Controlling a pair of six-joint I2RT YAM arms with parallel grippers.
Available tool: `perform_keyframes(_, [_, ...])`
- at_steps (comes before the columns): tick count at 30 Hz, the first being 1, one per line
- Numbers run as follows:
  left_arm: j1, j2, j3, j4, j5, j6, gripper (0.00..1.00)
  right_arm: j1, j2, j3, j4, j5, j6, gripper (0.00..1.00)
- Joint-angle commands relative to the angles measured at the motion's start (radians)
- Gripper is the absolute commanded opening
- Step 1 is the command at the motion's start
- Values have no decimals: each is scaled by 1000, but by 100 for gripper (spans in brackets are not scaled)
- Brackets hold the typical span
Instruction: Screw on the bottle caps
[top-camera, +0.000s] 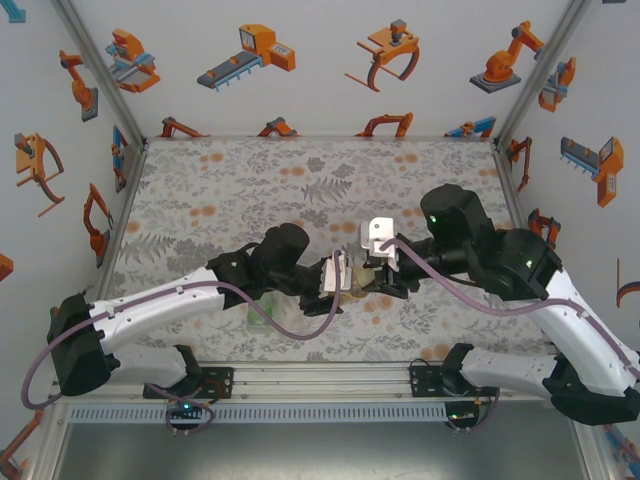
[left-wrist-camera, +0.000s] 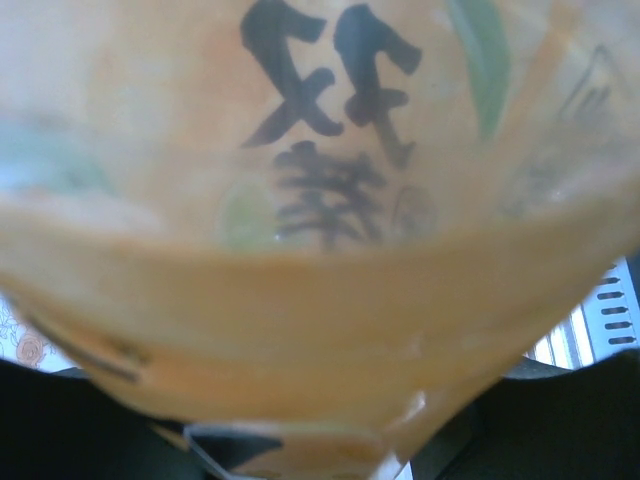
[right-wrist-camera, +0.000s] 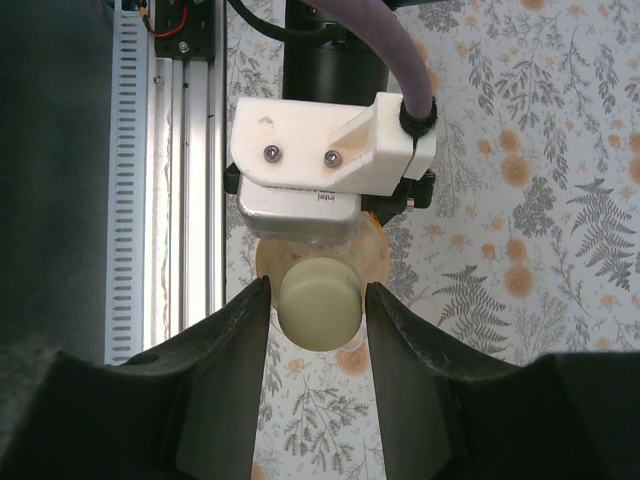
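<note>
Mid-table (top-camera: 200, 190), L jaws tight on amber bottle (left-wrist-camera: 320, 300), R jaws closing on yellowish cap (right-wrist-camera: 318, 312)

Left wrist view: amber bottle (left-wrist-camera: 320, 300) blurred, cut off at every edge. Right wrist view: its body mostly hidden behind white camera mount (right-wrist-camera: 330, 150). Whether right gripper (right-wrist-camera: 317, 290) touches cap (right-wrist-camera: 318, 315) is unclear.

The amber bottle (left-wrist-camera: 300, 330) bears blurred dark characters (left-wrist-camera: 325, 130).
</note>
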Motion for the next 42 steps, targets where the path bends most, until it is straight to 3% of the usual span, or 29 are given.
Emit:
perform_keyframes(1, [-6,0,24,5,13,24,0,0,-13,29,-10,-9,21,42])
perform_keyframes(8, [-6,3,24,4,12,24,0,0,-14,34,-5,-11,30,35])
perform_keyframes(13, [-6,2,23,9,-10,12,0,0,-16,15,47,26,151,8])
perform_keyframes(14, [-6,2,21,17,-20,7,0,0,-22,-2,83,52,231,1])
perform_keyframes(20, [-6,5,8,61,-62,-5,0,0,-47,-112,221,264,794,0])
perform_keyframes(28, [-6,20,0,99,-157,-17,0,0,-38,-123,-33,524,1546,0])
perform_keyframes(31, [-6,27,4,100,-182,-17,0,0,-65,-174,-3,522,1675,0])
perform_keyframes(34, [-6,31,4,101,-186,-16,0,0,-49,-168,9,522,1682,0])
perform_keyframes(36, [-5,30,5,103,-190,-18,10,0,-25,-143,0,525,1661,0])
perform_keyframes(42, [-4,1,-11,114,-232,-35,63,-5,44,-55,-41,569,1547,0])
